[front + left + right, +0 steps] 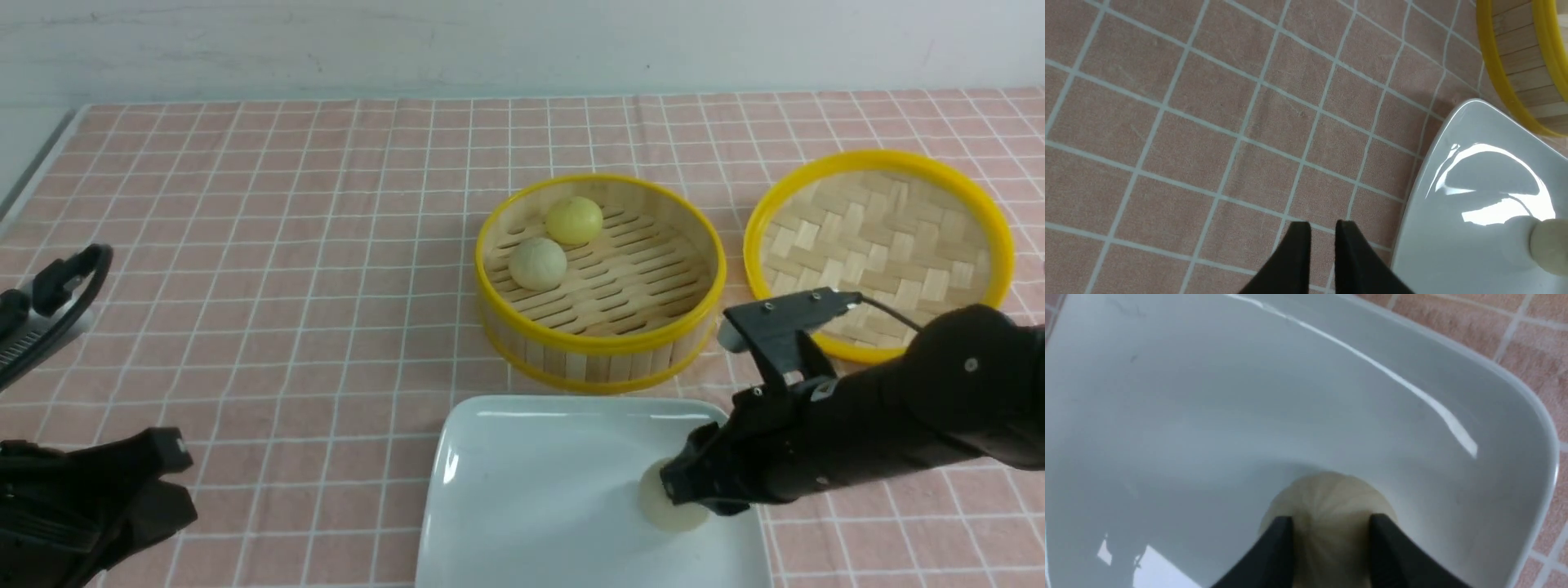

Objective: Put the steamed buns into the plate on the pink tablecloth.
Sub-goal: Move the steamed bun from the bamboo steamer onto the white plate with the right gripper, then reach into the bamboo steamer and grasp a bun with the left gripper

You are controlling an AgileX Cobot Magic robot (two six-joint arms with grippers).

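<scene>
The white plate [539, 490] lies on the pink tablecloth [269, 245] at the front centre. My right gripper [682, 488] is opening to let go of a pale beige steamed bun [665, 513] on the plate's right part. In the right wrist view the bun [1331, 494] sits between the black fingertips [1280, 531] over the plate [1208, 416]. A yellow bun [574, 220] and a second beige bun [537, 263] lie in the steamer basket. My left gripper [181, 488] is slightly open and empty, low over the cloth left of the plate [1453, 245].
The round yellow-rimmed bamboo steamer basket [600, 347] stands just behind the plate. Its woven lid [882, 245] lies upside down to the right of it. The bun on the plate also shows at the edge of the left wrist view [1549, 245]. The table's left edge is at the far left.
</scene>
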